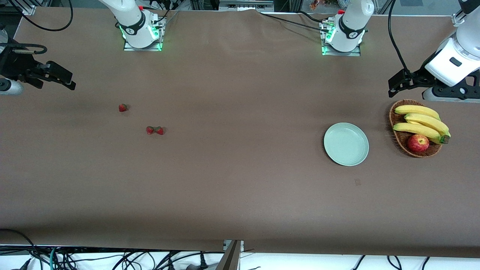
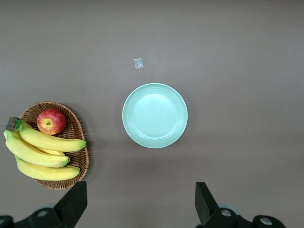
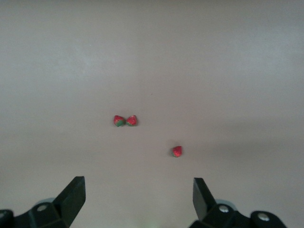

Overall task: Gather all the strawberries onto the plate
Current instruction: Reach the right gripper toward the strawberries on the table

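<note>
Three strawberries (image 1: pixel 123 108) lie near the right arm's end, two touching cap to cap; plate (image 1: pixel 346 144) sits near the left arm's end. Left gripper (image 2: pixel 140 206) and right gripper (image 3: pixel 137 202) hover over the table's ends, jaws wide.

I counted three strawberries on the table: one alone (image 1: pixel 122 108), and a pair lying cap to cap and touching, one berry (image 1: pixel 150 130) beside the other (image 1: pixel 159 130). One plate (image 1: pixel 346 144) was present, with nothing on it. One wicker basket (image 1: pixel 398 138) held one apple (image 1: pixel 418 143) and a bunch of bananas (image 1: pixel 422 123), three counted from the front camera. Two grippers were mine: left gripper (image 1: pixel 397 83) and right gripper (image 1: pixel 62 79), each with two fingers spread apart. One small pale tag (image 2: pixel 138 63) lay near the plate.
</note>
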`<state>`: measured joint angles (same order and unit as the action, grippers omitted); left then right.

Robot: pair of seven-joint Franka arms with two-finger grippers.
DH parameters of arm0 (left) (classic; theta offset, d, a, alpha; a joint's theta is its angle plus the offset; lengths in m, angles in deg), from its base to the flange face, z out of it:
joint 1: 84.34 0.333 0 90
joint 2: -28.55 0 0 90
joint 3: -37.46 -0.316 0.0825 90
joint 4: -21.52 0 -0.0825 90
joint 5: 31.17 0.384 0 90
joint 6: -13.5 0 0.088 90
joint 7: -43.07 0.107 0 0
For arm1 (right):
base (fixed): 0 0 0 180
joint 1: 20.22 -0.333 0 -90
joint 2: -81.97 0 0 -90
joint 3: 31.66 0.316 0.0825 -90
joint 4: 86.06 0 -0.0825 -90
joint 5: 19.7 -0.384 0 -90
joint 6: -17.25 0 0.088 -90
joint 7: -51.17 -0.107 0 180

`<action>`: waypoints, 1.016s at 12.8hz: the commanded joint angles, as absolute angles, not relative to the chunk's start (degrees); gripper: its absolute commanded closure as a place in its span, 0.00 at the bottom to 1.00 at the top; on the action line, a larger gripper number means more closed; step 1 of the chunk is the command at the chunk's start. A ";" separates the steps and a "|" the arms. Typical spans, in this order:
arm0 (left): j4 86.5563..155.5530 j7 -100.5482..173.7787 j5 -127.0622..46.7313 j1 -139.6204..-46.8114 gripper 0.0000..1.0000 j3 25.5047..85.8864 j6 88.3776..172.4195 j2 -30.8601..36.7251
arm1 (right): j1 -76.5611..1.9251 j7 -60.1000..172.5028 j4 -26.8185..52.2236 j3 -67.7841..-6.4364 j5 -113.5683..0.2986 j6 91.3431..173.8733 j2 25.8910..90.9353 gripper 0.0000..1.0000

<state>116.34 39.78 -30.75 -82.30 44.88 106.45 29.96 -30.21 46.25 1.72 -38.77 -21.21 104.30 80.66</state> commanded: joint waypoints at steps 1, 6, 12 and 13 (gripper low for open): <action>115.39 39.81 -30.29 -82.58 0.00 44.84 104.73 30.14 | -30.06 56.56 3.14 -38.52 -19.44 101.47 78.90 0.00; 115.39 40.95 -29.86 -82.58 0.00 45.01 103.42 30.49 | -30.15 60.93 24.72 -38.52 -19.96 115.81 78.62 0.00; 108.18 44.30 -30.21 -80.65 0.00 48.09 103.06 25.39 | -29.71 61.10 48.84 -39.83 -19.17 147.64 76.62 0.00; 108.61 44.21 -30.21 -80.56 0.00 48.09 102.89 25.48 | -29.71 61.62 49.99 -40.70 -19.17 149.86 74.95 0.00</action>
